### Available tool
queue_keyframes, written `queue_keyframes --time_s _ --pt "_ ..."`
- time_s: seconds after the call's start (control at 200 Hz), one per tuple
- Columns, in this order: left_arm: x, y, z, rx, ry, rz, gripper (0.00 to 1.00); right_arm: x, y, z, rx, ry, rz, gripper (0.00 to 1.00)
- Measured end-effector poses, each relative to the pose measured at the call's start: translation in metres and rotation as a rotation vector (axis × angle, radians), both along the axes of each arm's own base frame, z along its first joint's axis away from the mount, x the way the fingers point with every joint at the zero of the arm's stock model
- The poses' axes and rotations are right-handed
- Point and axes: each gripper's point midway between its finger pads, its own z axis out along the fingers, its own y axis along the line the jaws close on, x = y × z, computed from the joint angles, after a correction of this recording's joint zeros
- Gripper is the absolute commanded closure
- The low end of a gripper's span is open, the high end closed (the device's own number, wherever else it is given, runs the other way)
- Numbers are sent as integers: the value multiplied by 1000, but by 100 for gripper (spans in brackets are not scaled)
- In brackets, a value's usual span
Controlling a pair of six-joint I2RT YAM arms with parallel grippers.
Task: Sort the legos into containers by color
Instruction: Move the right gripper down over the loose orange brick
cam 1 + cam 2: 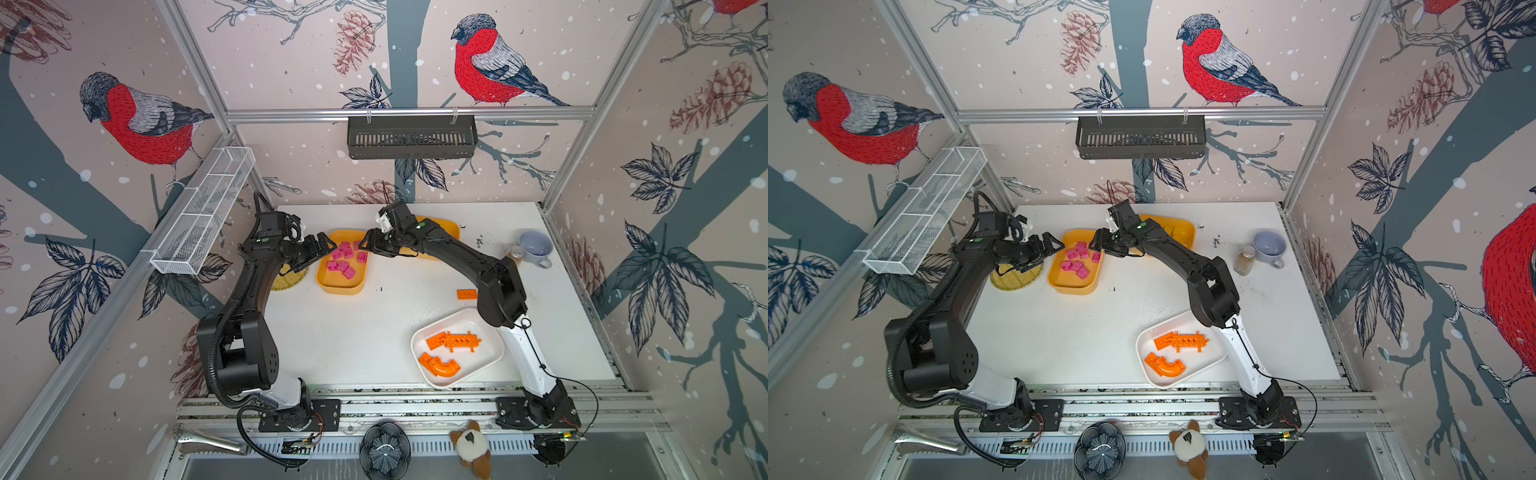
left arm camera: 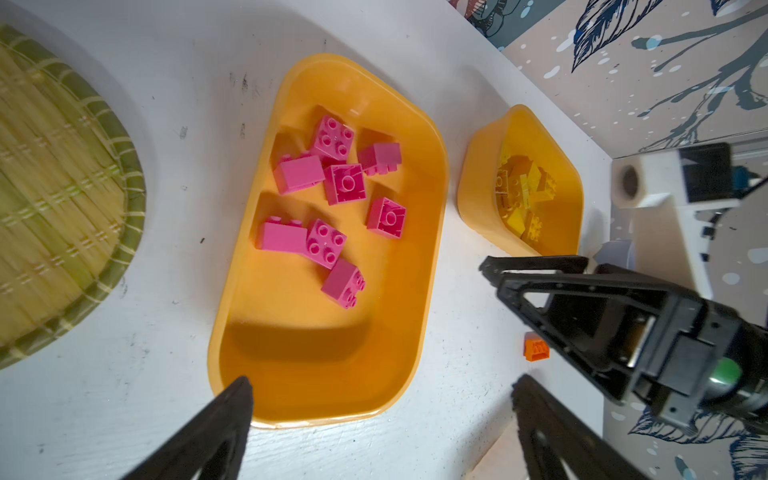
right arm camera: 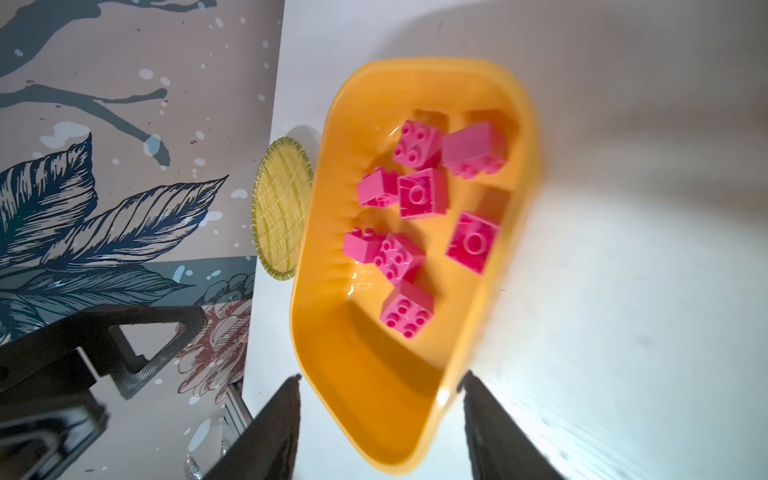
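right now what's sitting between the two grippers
The yellow-orange tub holding the pink bricks lies between the left gripper and right gripper, seen in both top views.

**White tabletop: three tubs and one stray brick**

Here's the white table (image 1: 365,332), scuffed with dark specks. At the far left is a round woven plate (image 1: 1016,279), with a yellow-orange tub (image 1: 332,286) just beside it. At the back sits a second yellow-orange tub (image 1: 1183,226). At the front right a white tub (image 1: 478,365) lies at an angle. A loose orange brick (image 1: 467,294) lies on the bare top. At the back right, a grey-blue cup (image 1: 536,247) has a small jar (image 1: 1244,259) just beside it.
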Motion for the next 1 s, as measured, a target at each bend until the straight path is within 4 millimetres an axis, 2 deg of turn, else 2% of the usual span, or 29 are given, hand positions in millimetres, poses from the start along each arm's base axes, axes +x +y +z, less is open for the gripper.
queue_keyframes --time_s 0.08,0.29,0.445,0.595,0.73,0.886,1.001 --pt "-2 -8 0 -21 3 -25 3 -2 -30 9 -55 -19 -28 34" --pt "-5 -43 4 -66 -15 -122 3 -31 -114 15 -247 -58 -18 29" --pt "-7 -76 5 -107 -15 -199 3 -33 -182 10 -408 -83 -60 28" --pt "-6 -103 6 -128 -14 -258 3 -57 -212 15 -502 -182 77 27" --pt "-4 -114 6 -136 -15 -287 3 -72 -241 14 -589 -303 195 27" --pt "0 -119 10 -151 -23 -301 3 -94 -270 -10 -705 -387 346 24" --pt "3 -120 11 -151 -25 -303 3 -90 -292 -25 -763 -410 399 24"
